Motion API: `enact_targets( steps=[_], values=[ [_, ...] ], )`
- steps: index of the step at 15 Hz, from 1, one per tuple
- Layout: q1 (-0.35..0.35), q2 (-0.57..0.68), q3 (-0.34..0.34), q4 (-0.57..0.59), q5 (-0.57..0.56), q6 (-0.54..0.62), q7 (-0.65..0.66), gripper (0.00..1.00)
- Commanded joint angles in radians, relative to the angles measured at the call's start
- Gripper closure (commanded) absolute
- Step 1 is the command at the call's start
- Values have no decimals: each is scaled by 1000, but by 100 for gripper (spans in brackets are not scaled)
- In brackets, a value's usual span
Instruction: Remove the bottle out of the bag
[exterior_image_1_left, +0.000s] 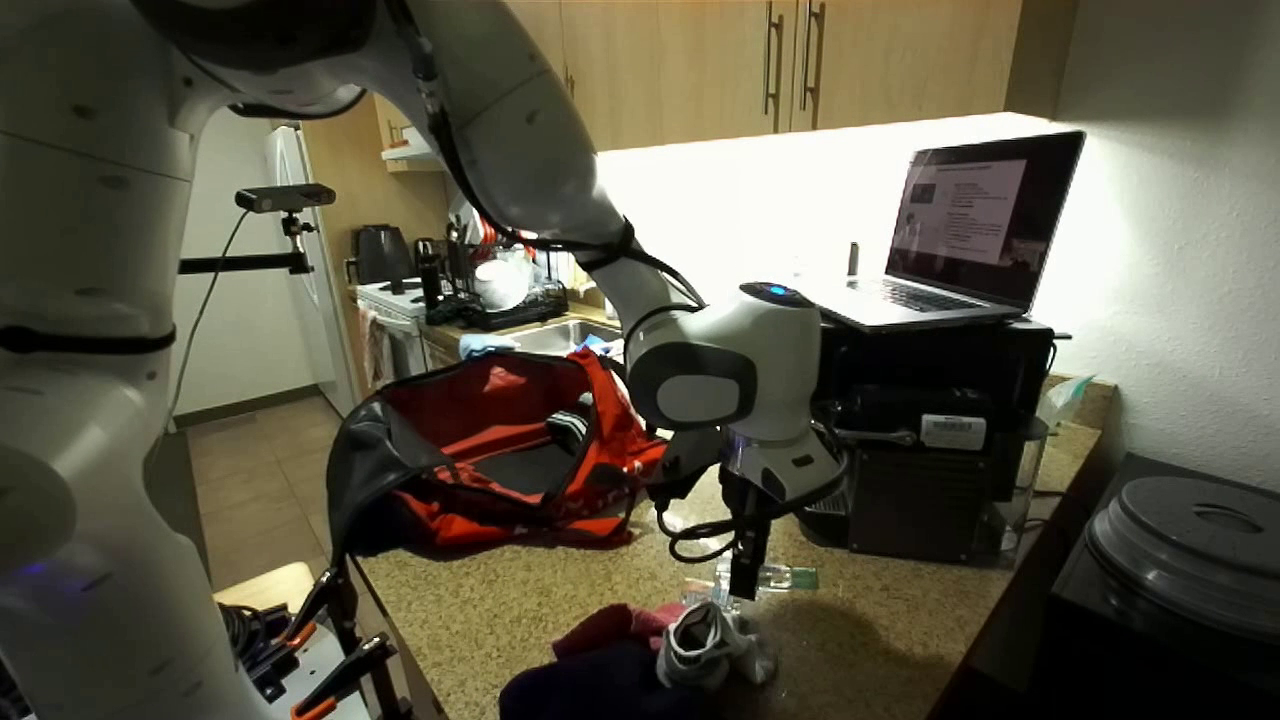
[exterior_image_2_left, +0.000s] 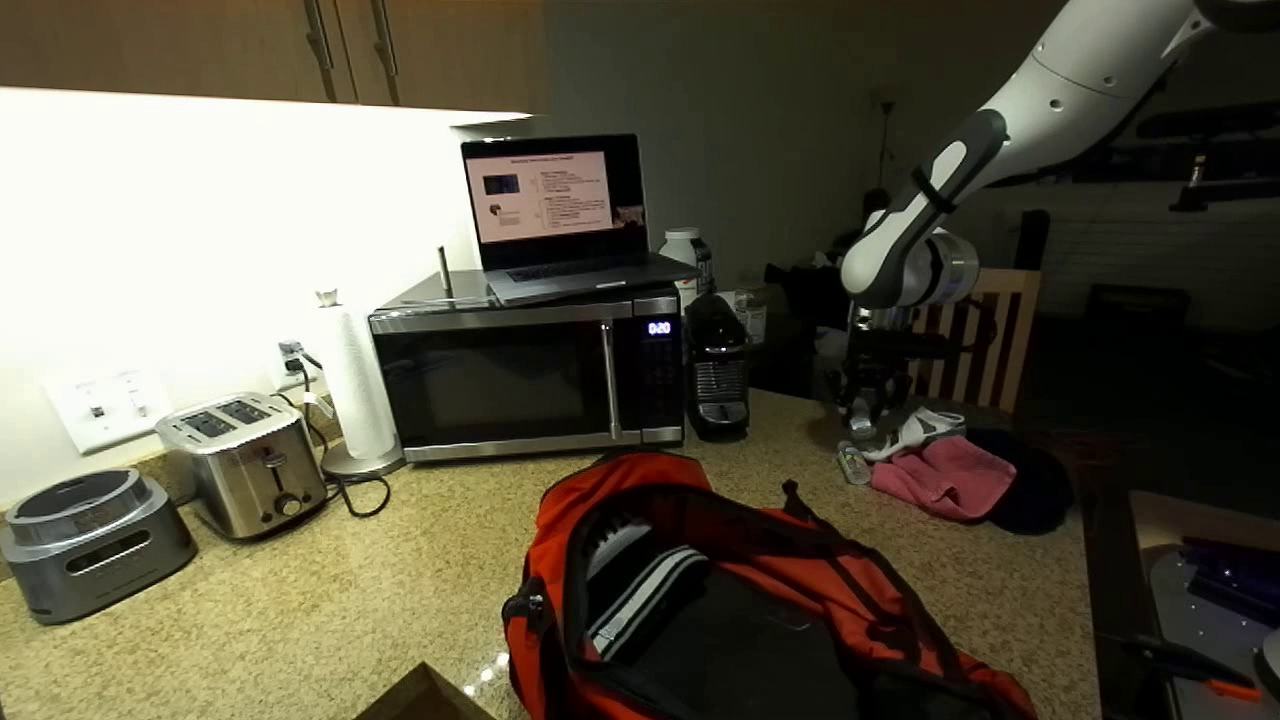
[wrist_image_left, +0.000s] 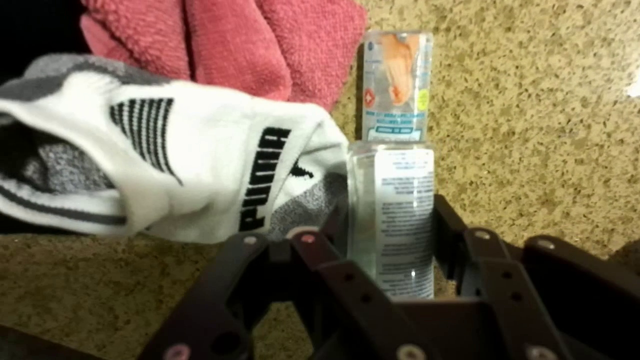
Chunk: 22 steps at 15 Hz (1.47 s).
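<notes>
The large red bag (exterior_image_1_left: 470, 400) with black trim stands open on the counter, away from my gripper; it also shows in an exterior view (exterior_image_2_left: 650, 470). A dark item with white stripes (exterior_image_2_left: 650, 600) lies inside it. My gripper (wrist_image_left: 390, 225) is low over the counter, shut on a clear bottle (wrist_image_left: 400, 190) with a white text label, a finger against each side. The bottle also shows in both exterior views (exterior_image_1_left: 722, 578) (exterior_image_2_left: 860, 422). A second clear bottle (wrist_image_left: 396, 87) lies on the counter just beyond it, seen also in an exterior view (exterior_image_2_left: 853, 463).
A white and grey sock (wrist_image_left: 210, 155) lies close beside the held bottle. A pink cloth (exterior_image_2_left: 945, 478) and a dark cloth (exterior_image_2_left: 1035, 490) lie next to it. A coffee machine (exterior_image_2_left: 718, 370) and a microwave (exterior_image_2_left: 500, 380) with a laptop (exterior_image_2_left: 555, 200) stand at the wall.
</notes>
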Motion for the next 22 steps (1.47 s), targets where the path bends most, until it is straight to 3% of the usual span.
enact_targets(
  steps=[1,7,8,9,14,22],
  values=[
    [12,-40,-17,-51,1,31,65,84],
    [22,-36,-39,-60,-12,27,137,84],
    [24,-35,-42,-62,-14,28,147,42],
    [27,-34,-45,-65,-17,30,159,32],
    [44,-37,-54,-74,-31,30,191,3],
    [100,-124,-18,-123,-136,20,93,0]
  ],
)
